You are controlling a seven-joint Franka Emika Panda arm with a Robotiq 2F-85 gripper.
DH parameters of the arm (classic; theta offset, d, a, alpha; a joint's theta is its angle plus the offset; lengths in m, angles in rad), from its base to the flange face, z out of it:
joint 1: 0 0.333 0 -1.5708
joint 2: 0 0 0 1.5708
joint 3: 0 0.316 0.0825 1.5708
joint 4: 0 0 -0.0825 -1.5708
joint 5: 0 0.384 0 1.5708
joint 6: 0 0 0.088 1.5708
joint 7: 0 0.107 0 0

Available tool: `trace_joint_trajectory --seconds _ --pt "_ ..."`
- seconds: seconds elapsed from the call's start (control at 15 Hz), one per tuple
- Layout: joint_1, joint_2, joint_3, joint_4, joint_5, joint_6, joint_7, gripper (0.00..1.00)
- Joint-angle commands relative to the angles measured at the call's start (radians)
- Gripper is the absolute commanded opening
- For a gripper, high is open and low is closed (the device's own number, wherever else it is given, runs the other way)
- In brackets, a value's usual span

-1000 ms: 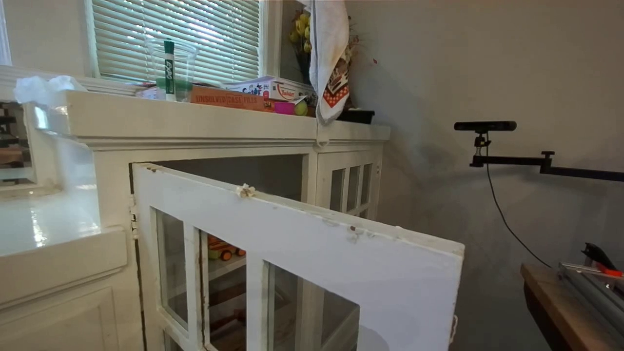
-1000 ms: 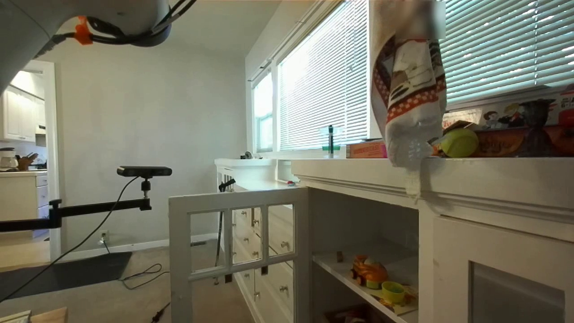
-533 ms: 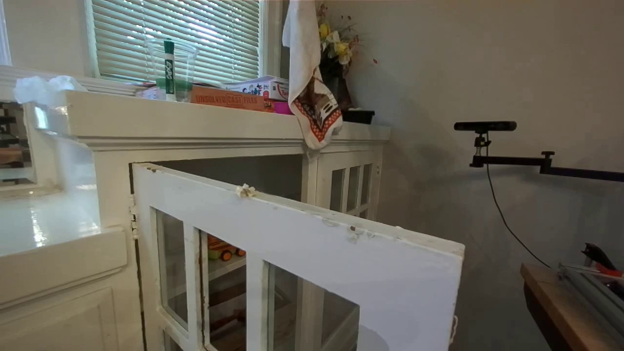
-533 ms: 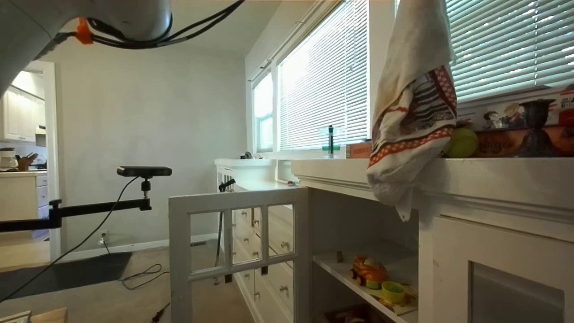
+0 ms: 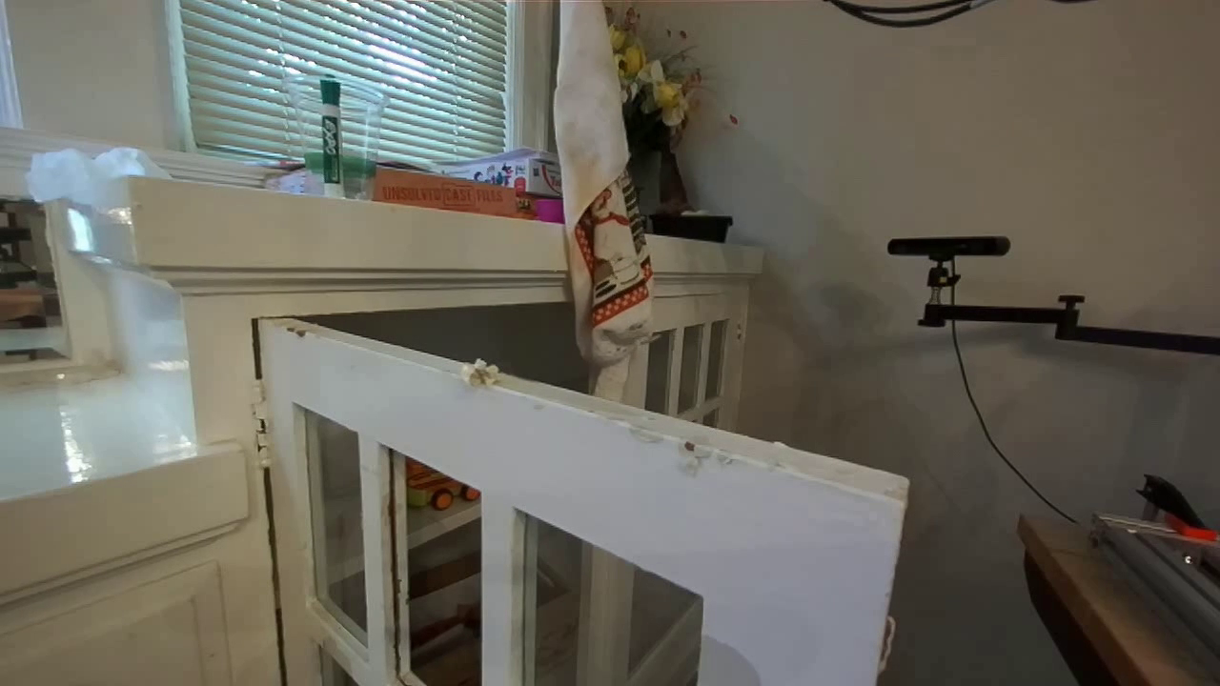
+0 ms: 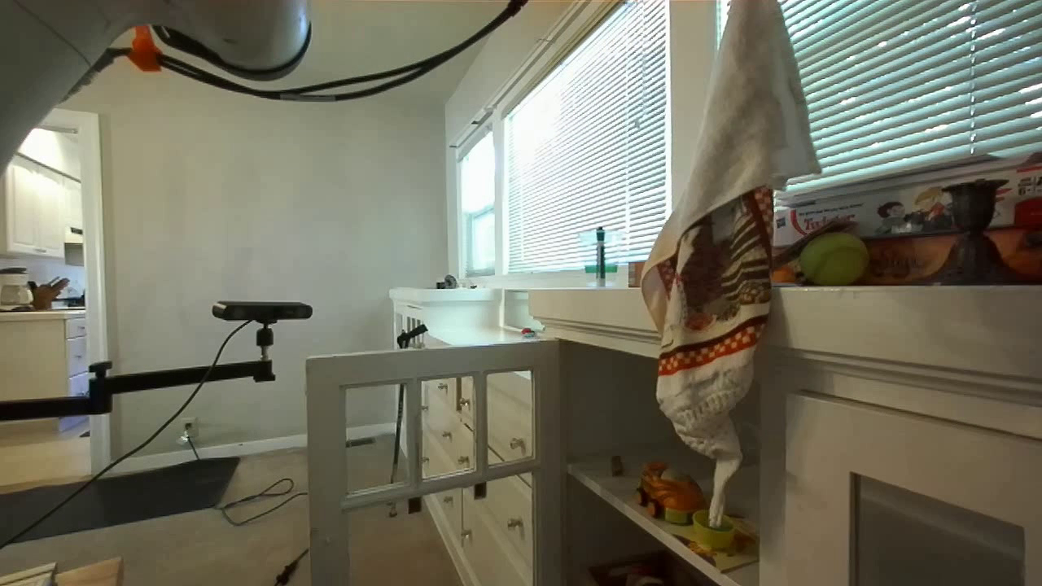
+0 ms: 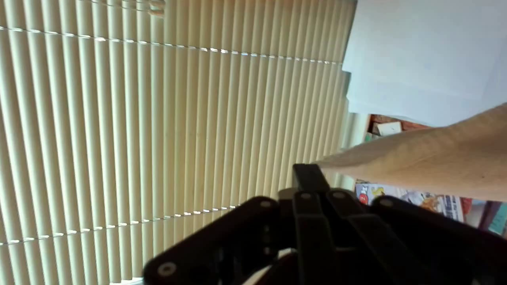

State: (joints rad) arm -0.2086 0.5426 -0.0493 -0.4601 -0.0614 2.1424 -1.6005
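A white towel with a red checked border and printed patches hangs in both exterior views (image 5: 605, 219) (image 6: 724, 268). Its upper end leaves the top of those pictures. In the wrist view my gripper (image 7: 311, 177) is shut on the towel (image 7: 435, 158), which stretches off to the right from the fingertips. The towel hangs before the cabinet counter's front edge and the open compartment. Its thin twisted lower tip overlaps a yellow-green cup (image 6: 714, 533) on the shelf; I cannot tell whether they touch. The gripper itself is outside both exterior views.
A white cabinet door (image 5: 572, 448) (image 6: 326, 456) stands wide open. An orange toy car (image 6: 672, 488) sits on the shelf. The countertop bears a green marker (image 5: 331, 138), a tennis ball (image 6: 834, 259), boxes (image 5: 448, 193), a dark goblet (image 6: 973, 232) and flowers (image 5: 662, 95). Window blinds (image 7: 178, 118) are behind.
The towel has come down, its lower end dropping from the counter edge to the shelf's height. It has also shifted and turned. The arm's cables have moved at the top.
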Motion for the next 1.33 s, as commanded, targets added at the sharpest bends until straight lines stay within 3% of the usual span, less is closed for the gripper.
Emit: trace_joint_trajectory --seconds 0.0,0.47,1.0,1.27 --pt "-0.042 0.017 0.066 0.042 0.109 -0.113 0.047 0.00" --pt "-0.109 0.054 0.176 0.060 0.326 -0.233 0.144 0.00" --pt "-0.157 0.094 0.288 0.052 0.528 -0.268 0.318 0.00" --pt "-0.162 0.107 0.317 0.049 0.577 -0.259 0.422 0.00"
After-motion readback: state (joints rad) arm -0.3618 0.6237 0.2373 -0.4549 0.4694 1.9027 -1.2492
